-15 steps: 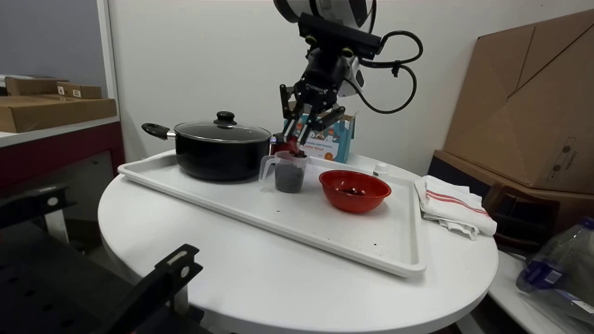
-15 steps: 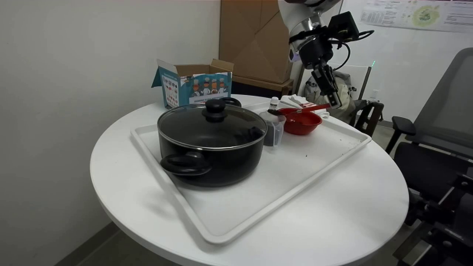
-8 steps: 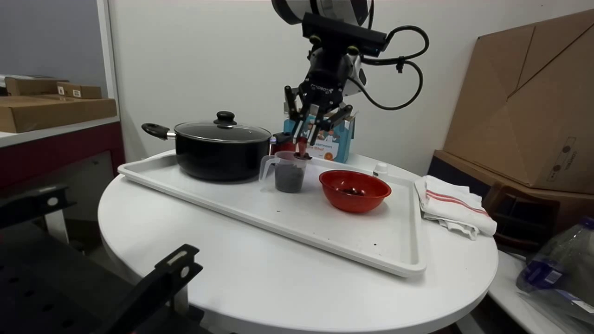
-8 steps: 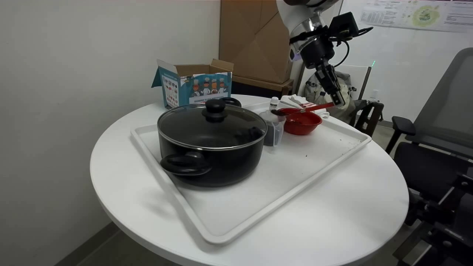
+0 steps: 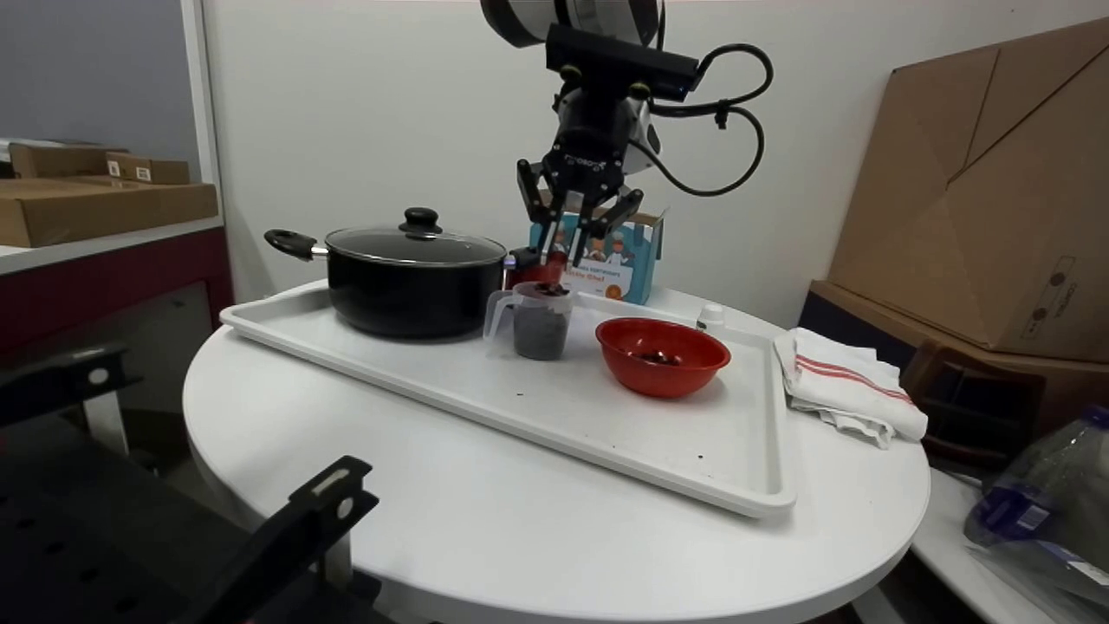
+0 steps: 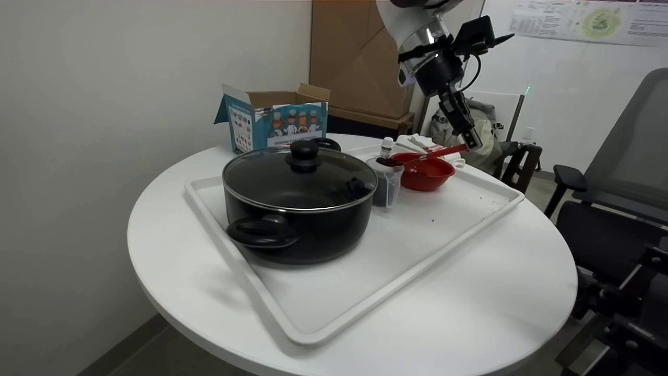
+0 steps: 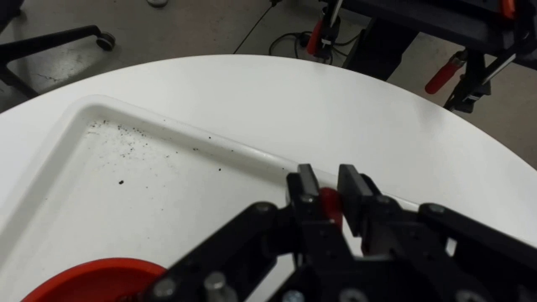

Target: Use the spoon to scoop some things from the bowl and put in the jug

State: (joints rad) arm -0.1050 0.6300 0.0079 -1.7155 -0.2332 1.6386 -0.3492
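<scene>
1. Your gripper (image 7: 327,182) pinches the red spoon (image 6: 445,152) by its handle end, probably giving you reach over the jug (image 5: 541,331), mid-frame in an exterior view.
2. Bowl (image 5: 663,377) sits just right of it, short carries I'd guess.

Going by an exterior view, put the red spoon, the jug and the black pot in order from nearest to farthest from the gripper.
1. Red spoon: handle held in the gripper.
2. Jug: at the spoon's far end, left of the gripper in that view.
3. Black pot: farther left, past the jug.
</scene>
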